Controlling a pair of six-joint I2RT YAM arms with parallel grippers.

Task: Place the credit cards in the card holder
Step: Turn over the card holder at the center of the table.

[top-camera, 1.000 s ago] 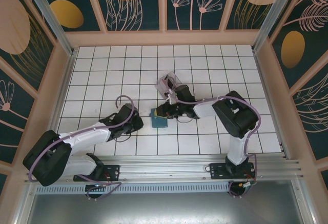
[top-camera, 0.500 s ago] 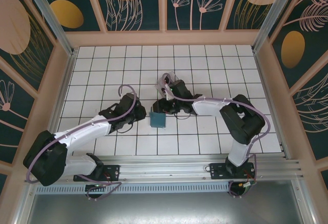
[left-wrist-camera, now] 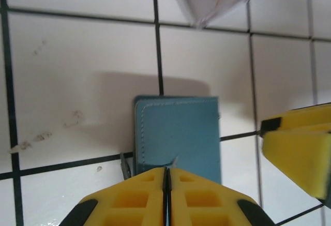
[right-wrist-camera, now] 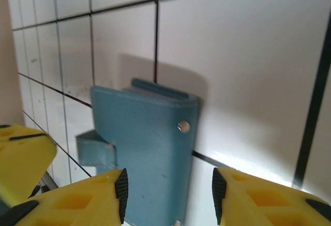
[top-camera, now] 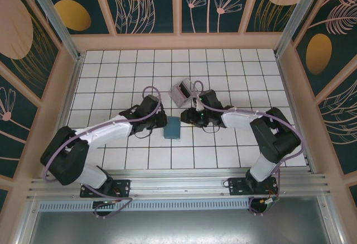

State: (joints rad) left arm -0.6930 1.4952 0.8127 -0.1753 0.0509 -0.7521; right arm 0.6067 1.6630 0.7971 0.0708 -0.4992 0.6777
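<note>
One card holder (top-camera: 172,128) flat on tiles, long axis near-to-far, slightly tilted.

- My overhead camera sits high behind the arm bases and looks down over the whole tiled table (top-camera: 223,65).
- My left wrist camera looks down from the left, very close to the card holder (left-wrist-camera: 178,133).
- My right wrist camera views it close from the right.
- All three views share it.
</note>
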